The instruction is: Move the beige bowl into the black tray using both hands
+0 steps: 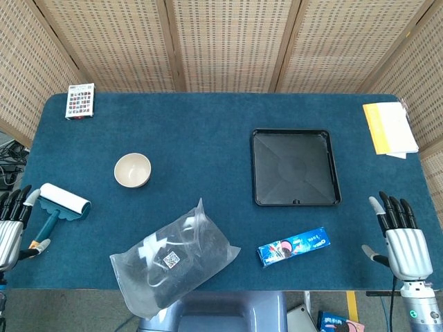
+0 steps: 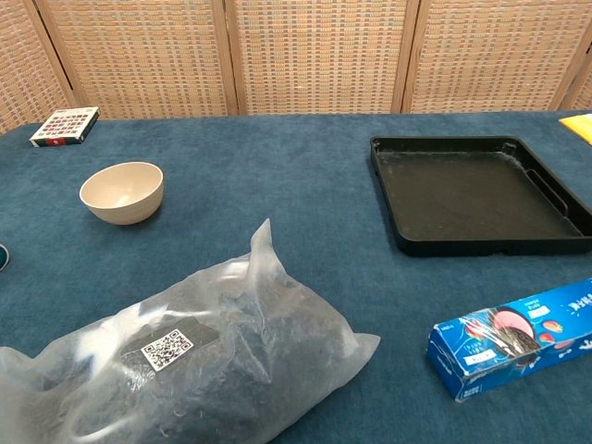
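Nothing was yet grasped: left hand [image 1: 8, 228] and right hand [image 1: 399, 235] hovered spread and empty at the table's near corners, so reaching the beige bowl [image 1: 132, 169], well apart from the black tray [image 1: 295, 201], came next.

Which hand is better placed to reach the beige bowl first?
Left, probably. The left hand sits open at the table's left edge, on the same side as the beige bowl. The right hand is open at the far right, beyond the black tray.

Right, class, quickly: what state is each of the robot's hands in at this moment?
Left hand: open, holding nothing, at the table's left edge.
Right hand: open, fingers apart, holding nothing.
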Controlling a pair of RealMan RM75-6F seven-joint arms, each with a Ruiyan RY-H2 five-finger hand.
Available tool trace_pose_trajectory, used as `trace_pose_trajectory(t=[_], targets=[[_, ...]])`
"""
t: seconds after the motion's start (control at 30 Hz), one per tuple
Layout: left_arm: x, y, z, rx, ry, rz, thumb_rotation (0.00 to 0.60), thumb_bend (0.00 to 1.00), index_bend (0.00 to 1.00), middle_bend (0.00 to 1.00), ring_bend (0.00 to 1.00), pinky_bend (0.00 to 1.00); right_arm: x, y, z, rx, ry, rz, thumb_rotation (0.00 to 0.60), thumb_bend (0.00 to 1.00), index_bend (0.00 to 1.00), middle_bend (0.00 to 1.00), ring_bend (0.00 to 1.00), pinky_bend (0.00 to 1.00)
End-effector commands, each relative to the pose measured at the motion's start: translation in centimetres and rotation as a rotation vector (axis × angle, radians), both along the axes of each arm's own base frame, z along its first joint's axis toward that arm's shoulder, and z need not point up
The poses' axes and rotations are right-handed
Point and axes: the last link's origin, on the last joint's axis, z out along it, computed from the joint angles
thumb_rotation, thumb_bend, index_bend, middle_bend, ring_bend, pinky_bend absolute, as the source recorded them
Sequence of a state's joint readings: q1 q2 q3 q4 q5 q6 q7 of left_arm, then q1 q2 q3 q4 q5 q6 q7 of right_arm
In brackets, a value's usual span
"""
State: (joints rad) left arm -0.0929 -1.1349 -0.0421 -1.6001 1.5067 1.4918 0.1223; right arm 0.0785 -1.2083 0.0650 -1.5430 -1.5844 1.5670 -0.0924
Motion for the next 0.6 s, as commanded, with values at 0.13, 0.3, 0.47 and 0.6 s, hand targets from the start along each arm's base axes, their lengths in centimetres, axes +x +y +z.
trace_pose_trajectory(t=[0.13, 0.3, 0.47, 0.6], targets=[[0.8, 3.1, -0.5, -0.011, 0.006, -0.03, 0.6, 0.12, 0.01, 0.0, 0.0, 0.0, 0.0, 0.0, -0.3, 0.01, 0.001, -0.001, 0.6, 0.15, 0.03, 0.0, 0.0, 0.0], [2.2, 7.2, -1.1, -0.048, 0.015, -0.052, 0.6, 0.13, 0.16, 0.0, 0.0, 0.0, 0.0, 0.0, -0.4, 0.014, -0.003, -0.001, 0.6, 0.15, 0.04, 0.0, 0.0, 0.0], [3.2, 10.6, -2.4, -0.08, 0.01, -0.048, 0.6, 0.18, 0.32, 0.0, 0.0, 0.0, -0.1, 0.0, -0.5, 0.016, -0.006, -0.004, 0.6, 0.14, 0.06, 0.0, 0.0, 0.0], [3.5, 12.9, -3.9, -0.127, 0.02, -0.041, 0.6, 0.19, 0.38, 0.0, 0.0, 0.0, -0.2, -0.1, -0.5, 0.017, -0.009, -0.009, 0.6, 0.14, 0.06, 0.0, 0.0, 0.0]])
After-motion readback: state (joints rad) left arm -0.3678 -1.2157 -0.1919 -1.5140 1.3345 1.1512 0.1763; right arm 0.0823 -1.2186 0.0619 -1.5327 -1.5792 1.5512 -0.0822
